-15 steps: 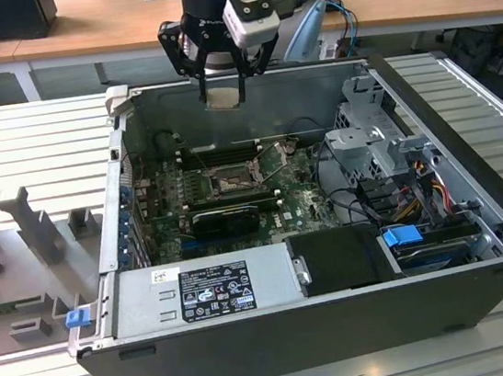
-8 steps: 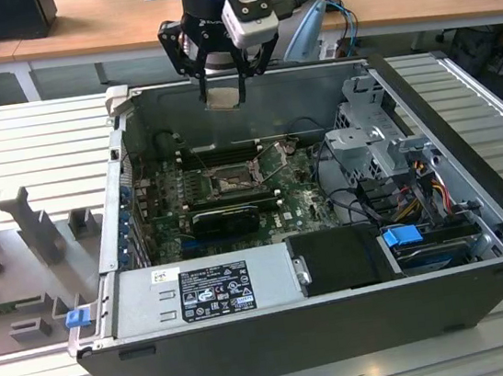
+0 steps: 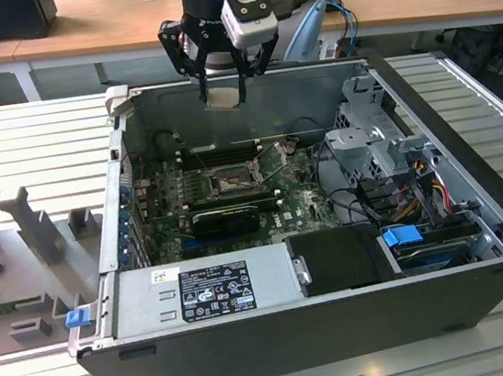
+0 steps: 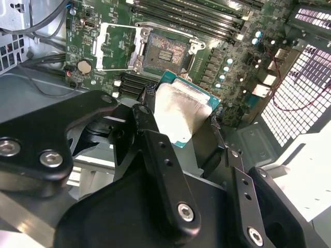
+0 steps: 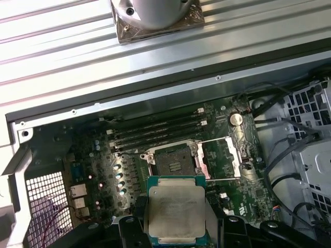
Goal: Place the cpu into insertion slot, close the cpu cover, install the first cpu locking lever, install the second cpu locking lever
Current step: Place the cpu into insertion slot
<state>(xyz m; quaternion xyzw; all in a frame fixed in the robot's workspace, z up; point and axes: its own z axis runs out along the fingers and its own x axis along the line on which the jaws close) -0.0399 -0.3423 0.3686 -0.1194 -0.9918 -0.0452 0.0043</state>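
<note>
Silver-grey chip [image 4: 178, 116] w/ a teal-green rim sits pinched in the claw [image 3: 223, 91]. One black finger [image 4: 147, 124] is on each of two opposite edges, jaws closed down to chip width, nothing else held. In the exterior view claw + chip [image 3: 224, 100] hang above the open pc case [image 3: 299, 339], up near its far wall and well apart from the green board [image 3: 304, 201]. Metal top faces the wrist cams. The second wrist view hints at a slight tilt, can't say for sure.

Socket [image 5: 173, 164] is bare: dark frame, dull pin field showing, no chip in it. Cover [image 5: 220, 157] is swung open to one side of the socket, hinge edge beside it, board showing thru its window, so nothing sits over the pin field. There are thin wire bits near the socket in the exterior view, but they're too fine to tell how the levers stand.

Key relation: the socket [image 3: 230, 183] lies below the claw & offset toward the near side of the case in the exterior view. In the first wrist view socket and chip [image 5: 175, 209] are apart, not overlapping. Chip sides & socket sides look approx parallel there, so my read is that offset + height make up the gap, not rotation. Step 1 of 4 is in hand, chip not yet seated, cover + both levers not done
</note>
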